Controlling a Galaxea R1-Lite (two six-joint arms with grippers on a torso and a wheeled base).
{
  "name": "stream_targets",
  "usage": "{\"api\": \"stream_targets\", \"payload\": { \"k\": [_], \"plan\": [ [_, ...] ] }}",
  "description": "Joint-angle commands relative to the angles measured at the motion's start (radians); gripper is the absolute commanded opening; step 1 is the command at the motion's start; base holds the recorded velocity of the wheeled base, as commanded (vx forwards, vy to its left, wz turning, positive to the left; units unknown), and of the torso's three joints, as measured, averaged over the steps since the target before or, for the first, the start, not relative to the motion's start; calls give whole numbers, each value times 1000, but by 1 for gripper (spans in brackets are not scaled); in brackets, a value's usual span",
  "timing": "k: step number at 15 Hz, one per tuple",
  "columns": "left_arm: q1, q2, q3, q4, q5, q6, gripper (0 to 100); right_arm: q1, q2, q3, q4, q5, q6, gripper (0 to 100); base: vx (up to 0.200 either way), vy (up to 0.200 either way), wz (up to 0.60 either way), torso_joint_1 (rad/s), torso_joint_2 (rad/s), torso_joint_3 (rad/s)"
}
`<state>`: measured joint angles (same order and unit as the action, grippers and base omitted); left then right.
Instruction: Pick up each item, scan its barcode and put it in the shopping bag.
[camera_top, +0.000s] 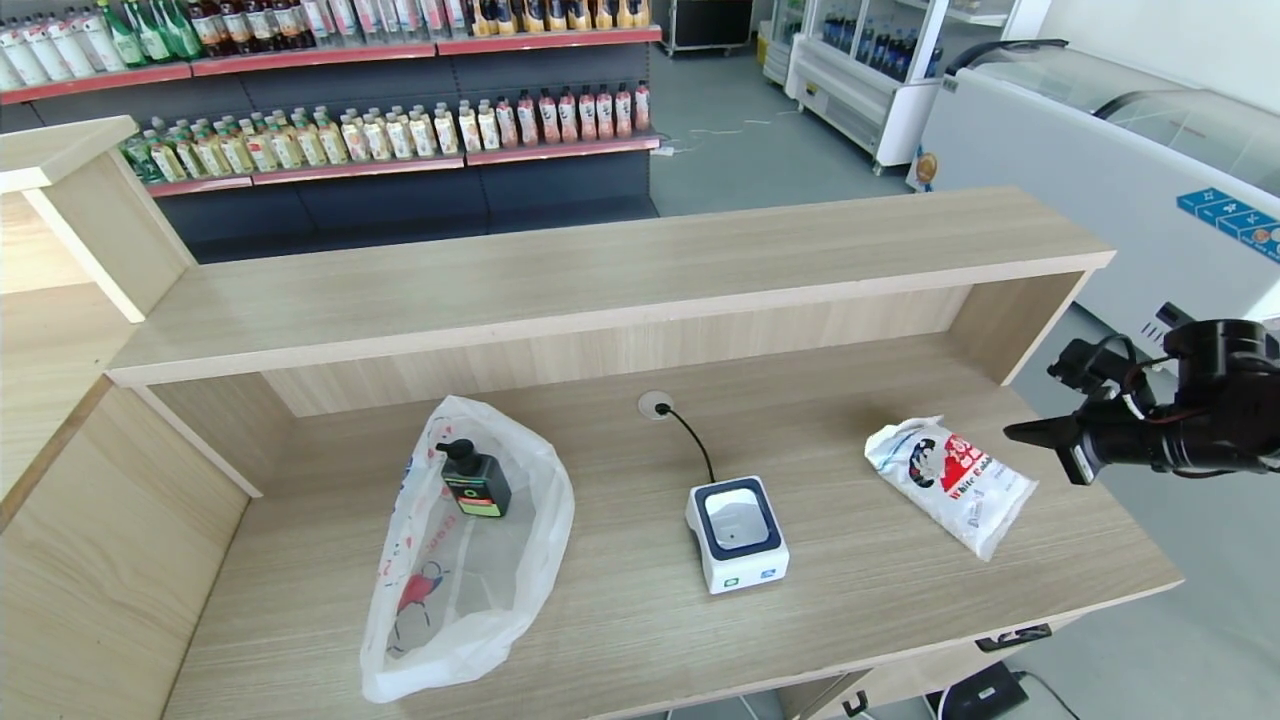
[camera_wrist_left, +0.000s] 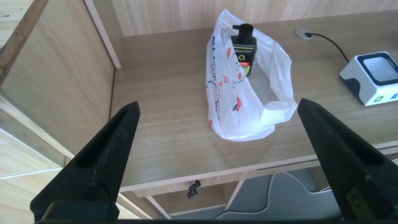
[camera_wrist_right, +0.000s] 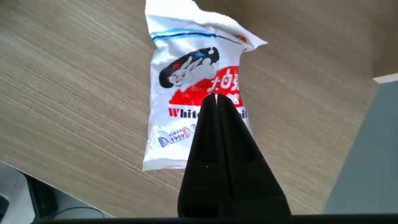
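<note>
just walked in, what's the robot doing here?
Checkout run, partway done. A dark pump bottle sits in the shopping bag, left of the scanner. The candy packet lies on the counter right of the scanner; the right gripper hovers near it, fingers shut, holding nothing. The left gripper hangs open, back from the bag.

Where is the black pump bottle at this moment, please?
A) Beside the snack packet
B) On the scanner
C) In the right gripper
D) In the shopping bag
D: the bottle lies in the bag, on the counter to the left of the scanner.
</note>
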<state>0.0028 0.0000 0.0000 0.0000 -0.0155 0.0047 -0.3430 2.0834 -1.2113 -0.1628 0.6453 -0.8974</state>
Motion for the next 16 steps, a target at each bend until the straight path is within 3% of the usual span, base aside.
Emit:
{"api": "stream_targets", "payload": {
  "k": [1, 5, 6, 11, 14, 16],
  "plan": [
    [0, 0, 0, 0, 0, 0, 100, -11, -39, 33, -1, 0, -11, 0, 0, 0, 0, 0, 0, 0],
    [0, 0, 0, 2, 2, 0, 100, -41, -34, 73, -46, -1, -9, 0, 0, 0, 0, 0, 0, 0],
    [0, 0, 0, 0, 0, 0, 100, -60, -19, 70, -61, 0, -1, 100, 0, 0, 0, 0, 0, 0],
    [0, 0, 0, 0, 0, 0, 100, -77, 41, -4, -64, -1, 80, 100, 0, 0, 0, 0, 0, 0],
    [0, 0, 0, 0, 0, 0, 100, -41, 190, -189, -67, 2, 296, 100, 0, 0, 0, 0, 0, 0],
    [0, 0, 0, 0, 0, 0, 100, -16, 262, -246, -64, 2, 327, 100, 0, 0, 0, 0, 0, 0]
  ]
}}
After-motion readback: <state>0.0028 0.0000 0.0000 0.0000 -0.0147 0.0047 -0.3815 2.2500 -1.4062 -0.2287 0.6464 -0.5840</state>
